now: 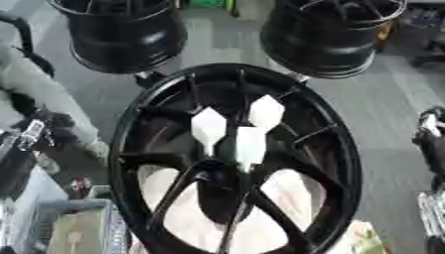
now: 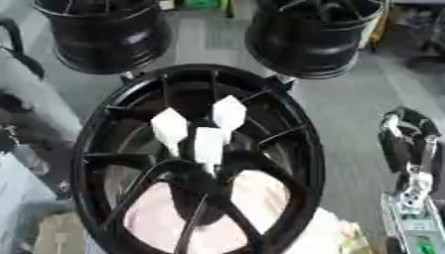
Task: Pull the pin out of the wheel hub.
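A large black wheel hub (image 1: 334, 149) lies flat in the middle of both views, spokes running out from its centre. Three white pins stand close together just above the centre: one on the left (image 1: 208, 126), one at the upper right (image 1: 266, 111), one lowest in the middle (image 1: 249, 145). My right hand (image 2: 405, 141) hangs at the right edge, well apart from the rim, fingers relaxed and holding nothing. My left hand (image 1: 39, 130) shows as a dark and silver shape at the left edge, away from the hub.
Two more black wheels stand behind, at the upper left (image 1: 126, 34) and upper right (image 1: 326, 37). A grey crate (image 1: 74, 225) sits at the lower left. Pale pink cloth (image 1: 195, 218) shows through the spokes. Bare grey floor (image 1: 387, 99) lies to the right.
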`<control>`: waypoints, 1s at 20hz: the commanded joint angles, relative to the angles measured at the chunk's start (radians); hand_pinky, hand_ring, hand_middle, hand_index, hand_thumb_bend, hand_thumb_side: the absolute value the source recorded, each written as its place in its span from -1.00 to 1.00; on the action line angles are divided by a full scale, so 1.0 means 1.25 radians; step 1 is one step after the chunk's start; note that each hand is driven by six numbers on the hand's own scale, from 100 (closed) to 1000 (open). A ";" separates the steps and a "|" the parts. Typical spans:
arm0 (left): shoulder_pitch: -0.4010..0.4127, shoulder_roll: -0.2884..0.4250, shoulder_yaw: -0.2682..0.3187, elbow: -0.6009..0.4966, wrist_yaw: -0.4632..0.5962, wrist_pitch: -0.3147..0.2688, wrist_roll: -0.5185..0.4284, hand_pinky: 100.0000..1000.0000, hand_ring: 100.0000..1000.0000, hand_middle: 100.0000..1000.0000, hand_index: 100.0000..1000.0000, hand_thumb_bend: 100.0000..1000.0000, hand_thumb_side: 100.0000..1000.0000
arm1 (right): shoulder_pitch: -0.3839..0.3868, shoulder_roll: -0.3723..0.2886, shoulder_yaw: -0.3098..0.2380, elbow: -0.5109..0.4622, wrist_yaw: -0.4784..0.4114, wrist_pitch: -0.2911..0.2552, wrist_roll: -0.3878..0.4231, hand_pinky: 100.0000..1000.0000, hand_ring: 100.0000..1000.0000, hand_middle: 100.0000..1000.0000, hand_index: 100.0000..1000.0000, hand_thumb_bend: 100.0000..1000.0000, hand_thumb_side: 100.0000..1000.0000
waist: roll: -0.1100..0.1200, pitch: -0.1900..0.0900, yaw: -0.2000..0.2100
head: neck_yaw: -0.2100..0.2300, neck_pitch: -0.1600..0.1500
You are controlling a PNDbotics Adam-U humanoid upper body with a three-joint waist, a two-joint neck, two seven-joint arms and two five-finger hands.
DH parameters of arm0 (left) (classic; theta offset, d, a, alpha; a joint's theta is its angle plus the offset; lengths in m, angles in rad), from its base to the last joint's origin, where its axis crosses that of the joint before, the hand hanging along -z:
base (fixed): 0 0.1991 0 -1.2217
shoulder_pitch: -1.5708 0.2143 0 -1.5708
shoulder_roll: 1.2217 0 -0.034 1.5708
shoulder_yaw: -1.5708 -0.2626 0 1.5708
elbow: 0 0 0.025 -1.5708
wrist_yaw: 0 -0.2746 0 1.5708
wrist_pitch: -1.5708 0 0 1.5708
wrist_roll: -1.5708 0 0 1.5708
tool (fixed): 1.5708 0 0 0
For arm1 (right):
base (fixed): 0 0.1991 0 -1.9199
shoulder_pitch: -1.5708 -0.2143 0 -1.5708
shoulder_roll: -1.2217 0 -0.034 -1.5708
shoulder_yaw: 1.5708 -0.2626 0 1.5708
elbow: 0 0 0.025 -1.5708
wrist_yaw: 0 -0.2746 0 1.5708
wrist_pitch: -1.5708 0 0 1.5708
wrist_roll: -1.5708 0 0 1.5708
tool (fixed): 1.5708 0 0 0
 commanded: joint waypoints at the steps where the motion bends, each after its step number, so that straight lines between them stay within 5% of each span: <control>1: -0.005 0.011 -0.001 -0.020 -0.002 -0.001 -0.004 0.42 0.13 0.18 0.36 -1.00 0.62 | -0.025 -0.099 -0.008 -0.028 0.017 0.023 0.013 -0.11 0.20 0.30 0.43 -1.00 -0.24 | -0.003 -0.011 0.003 | -0.001 -0.002; 6: -0.005 0.014 -0.004 -0.020 -0.003 0.000 -0.007 0.42 0.13 0.18 0.36 -1.00 0.62 | -0.078 -0.290 0.032 -0.052 0.044 0.074 0.105 -0.03 0.27 0.38 0.52 -1.00 -0.25 | -0.010 -0.014 0.010 | 0.001 -0.002; 13: -0.005 0.020 -0.008 -0.019 -0.004 -0.001 -0.011 0.42 0.13 0.18 0.36 -1.00 0.62 | -0.178 -0.517 0.142 -0.090 0.043 0.087 0.371 0.16 0.46 0.53 0.71 -1.00 -0.27 | -0.015 -0.019 0.019 | 0.003 -0.002; 20: -0.005 0.023 -0.013 -0.017 -0.007 -0.003 -0.017 0.42 0.13 0.18 0.36 -1.00 0.62 | -0.286 -0.607 0.255 -0.095 0.005 0.080 0.656 0.34 0.61 0.66 0.86 -0.96 -0.26 | -0.020 -0.021 0.031 | 0.002 -0.002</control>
